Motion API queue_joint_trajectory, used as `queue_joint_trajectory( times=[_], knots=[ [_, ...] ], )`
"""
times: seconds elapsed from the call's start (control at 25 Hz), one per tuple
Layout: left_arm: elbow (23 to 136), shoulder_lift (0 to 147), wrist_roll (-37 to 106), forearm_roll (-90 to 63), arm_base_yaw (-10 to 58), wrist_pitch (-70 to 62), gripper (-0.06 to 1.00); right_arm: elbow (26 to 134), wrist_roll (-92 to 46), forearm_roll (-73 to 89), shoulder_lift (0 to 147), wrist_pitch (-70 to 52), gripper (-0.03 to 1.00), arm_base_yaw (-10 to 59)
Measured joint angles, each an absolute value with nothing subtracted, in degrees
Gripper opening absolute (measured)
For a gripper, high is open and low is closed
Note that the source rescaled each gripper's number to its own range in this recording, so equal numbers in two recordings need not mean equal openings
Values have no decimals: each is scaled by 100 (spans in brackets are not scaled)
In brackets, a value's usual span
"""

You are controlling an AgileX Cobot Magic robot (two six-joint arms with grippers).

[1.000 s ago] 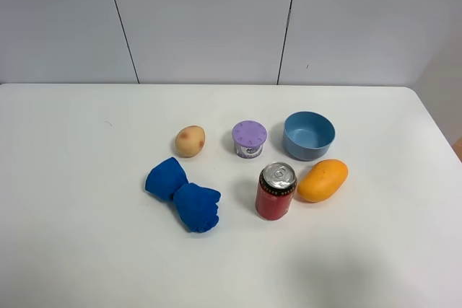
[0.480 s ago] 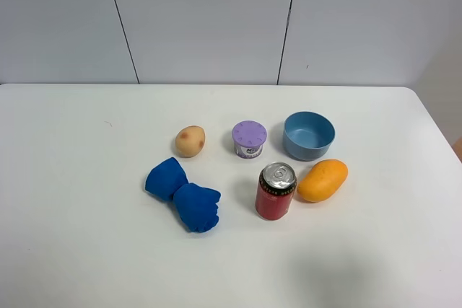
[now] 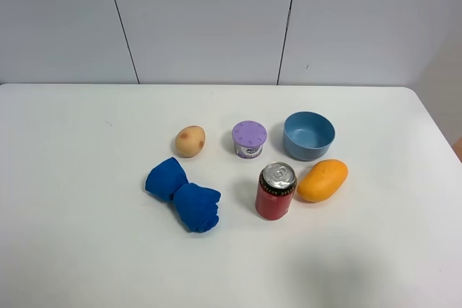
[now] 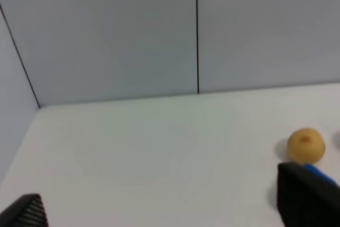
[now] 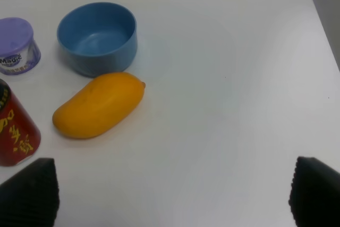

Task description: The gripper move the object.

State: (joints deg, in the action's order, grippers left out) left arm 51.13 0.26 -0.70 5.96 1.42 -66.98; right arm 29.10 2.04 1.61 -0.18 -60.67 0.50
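- From my high camera I see the mango (image 3: 323, 179) lying on its side on the white table (image 3: 79, 200), right of centre, with nothing gripping it.
- The red soda can (image 3: 276, 191) stands upright just beside the mango, at its 9 o'clock; whether they touch I cannot tell.
- The blue bowl (image 3: 309, 135) sits near the mango at its 12 o'clock, no strip of table showing between them.
- A small cup with a purple lid (image 3: 249, 138) stands at the bowl's 9 o'clock, and the potato (image 3: 190, 141) lies further out on the same line.
- A crumpled blue cloth (image 3: 184, 195) lies at the can's 9 o'clock, well apart from it.
- My right wrist view shows the right claw (image 5: 172, 195) spread wide, holding nothing, its two dark fingertips (image 5: 29, 194) at the frame's corners and the mango (image 5: 99, 104) ahead of them.
- My left wrist view shows the left claw (image 4: 159, 208) also spread wide and holding nothing, with the potato (image 4: 306, 145) beyond one fingertip (image 4: 308, 198).
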Motion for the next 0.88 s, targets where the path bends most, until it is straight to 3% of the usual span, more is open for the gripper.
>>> queue_joint_trajectory(
  times=[0.44,0.88],
  knots=[
    [3049,-37,-714,596,142,-6032,100,2910,204,161,-18,-6067,100,50],
    [2946,-37,-735,596,142,-6067,100,2910,204,161,-18,-6067,100,50]
  ],
)
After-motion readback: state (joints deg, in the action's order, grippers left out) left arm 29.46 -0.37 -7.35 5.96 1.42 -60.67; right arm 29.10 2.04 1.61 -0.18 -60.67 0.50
